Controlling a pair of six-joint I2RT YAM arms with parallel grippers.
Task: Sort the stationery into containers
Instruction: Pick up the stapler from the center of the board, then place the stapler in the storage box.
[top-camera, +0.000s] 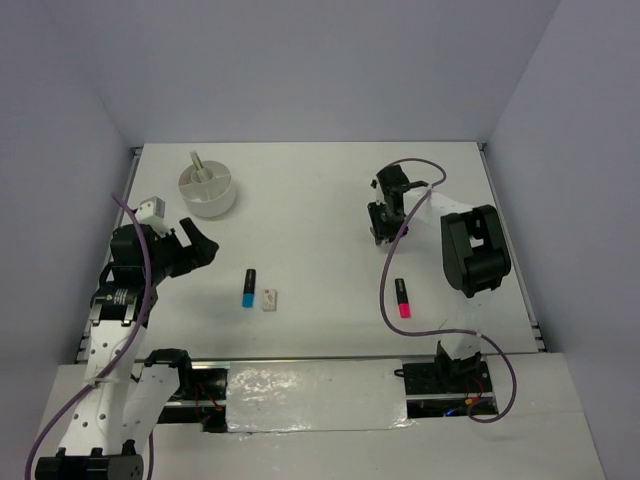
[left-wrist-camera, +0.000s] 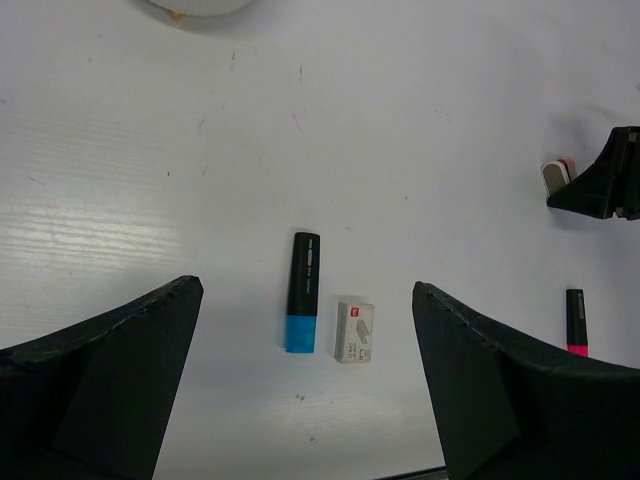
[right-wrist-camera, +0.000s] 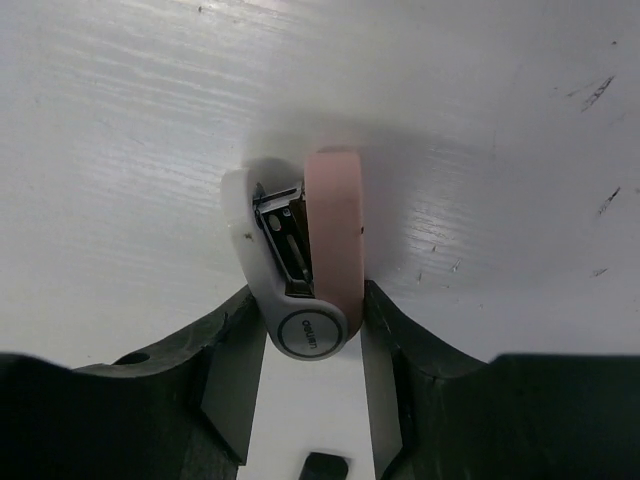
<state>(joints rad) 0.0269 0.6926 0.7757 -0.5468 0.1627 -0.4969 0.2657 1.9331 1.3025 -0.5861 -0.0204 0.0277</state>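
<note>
Marker (top-camera: 248, 288) lies just left of eraser (top-camera: 269, 299), cup (top-camera: 210, 203) behind, stapler (right-wrist-camera: 310, 250) far right

Overhead looks down; left wrist, raised, shares blue-and-black marker (top-camera: 248, 288).

Between the right fingers (right-wrist-camera: 230, 370), the stapler (right-wrist-camera: 305, 250) has a round end badge with a small word, seemingly "deli". Between the left fingers (left-wrist-camera: 100, 370), the box (left-wrist-camera: 353, 330) bears red print too small to read.

I see bare table (top-camera: 310, 230) between cup (top-camera: 214, 206) and right gripper (top-camera: 382, 225), whose jaws a stapler (right-wrist-camera: 300, 270) fills; marker (top-camera: 248, 288) and box (top-camera: 269, 299) lie side by side.
</note>
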